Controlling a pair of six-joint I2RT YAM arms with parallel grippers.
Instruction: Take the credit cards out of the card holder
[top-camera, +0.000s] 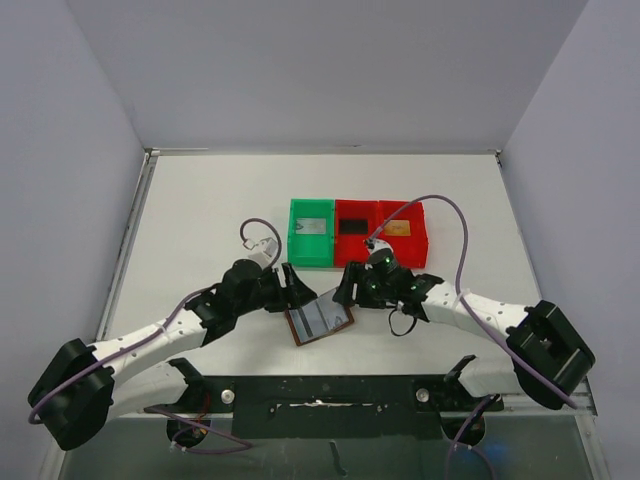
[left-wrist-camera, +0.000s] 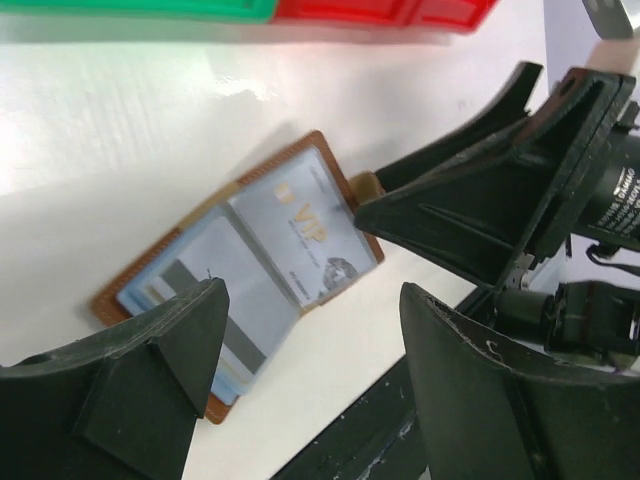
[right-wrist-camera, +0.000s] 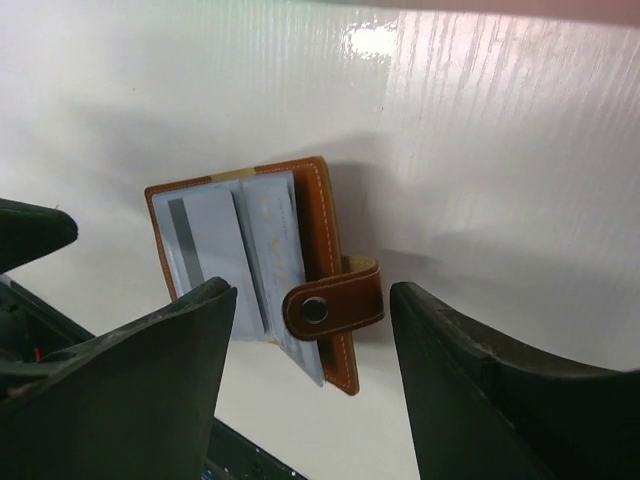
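Note:
The card holder (top-camera: 320, 320) lies open and flat on the white table between my two grippers, brown outside, grey-blue inside. Its inside (left-wrist-camera: 300, 225) shows a "VIP" print and a dark stripe. A pale grey credit card (top-camera: 311, 226) lies in the green tray, a black one (top-camera: 352, 227) and a golden-orange one (top-camera: 398, 228) in the red tray. My left gripper (top-camera: 303, 292) (left-wrist-camera: 312, 300) hangs open over the holder's left edge, with nothing between its fingers. My right gripper (top-camera: 347, 290) (right-wrist-camera: 310, 300) stands open with the holder's snap tab (right-wrist-camera: 335, 305) between its jaws, untouched.
The green tray (top-camera: 296, 250) and the red tray (top-camera: 421, 245) stand side by side just behind the grippers. The black base rail (top-camera: 330, 395) runs along the table's near edge, close to the holder. The right gripper's fingers (left-wrist-camera: 450, 220) fill the right of the left wrist view.

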